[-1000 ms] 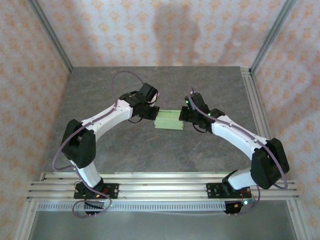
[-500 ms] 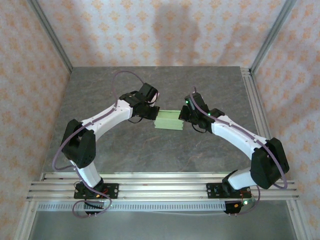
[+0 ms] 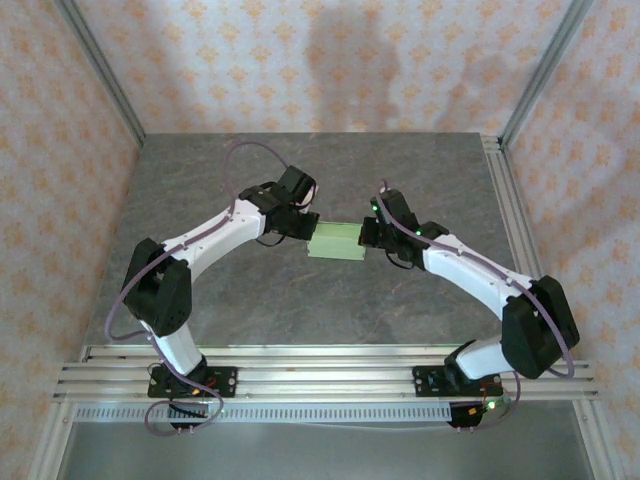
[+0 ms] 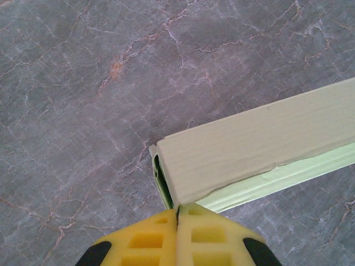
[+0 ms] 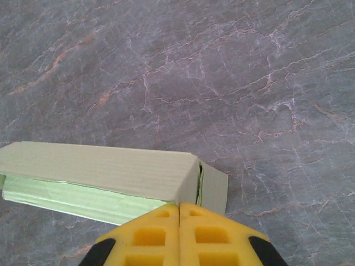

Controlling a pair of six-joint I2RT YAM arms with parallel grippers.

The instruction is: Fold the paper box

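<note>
The paper box [image 3: 335, 241] is a pale green, closed rectangular shape held above the grey table between the two arms. My left gripper [image 3: 307, 229] is shut, its yellow tips [image 4: 177, 209] touching the box's [image 4: 260, 144] left end corner, where an end flap stands slightly ajar with a dark gap. At the opposite end my right gripper [image 3: 366, 234] is also shut. Its tips [image 5: 178, 205] pinch the near corner of the box [image 5: 100, 169], beside an end flap [image 5: 213, 188] that stands a little open. Each gripper has a thin part of the box between its fingers.
The grey marbled table top [image 3: 300, 300] lies beneath the box. Aluminium rails [image 3: 330, 375] run along the near edge and another [image 3: 505, 200] down the right side. Patterned walls close off the back and sides.
The right gripper has moved slightly down, and the box looks about the same size. The left arm has held still.
</note>
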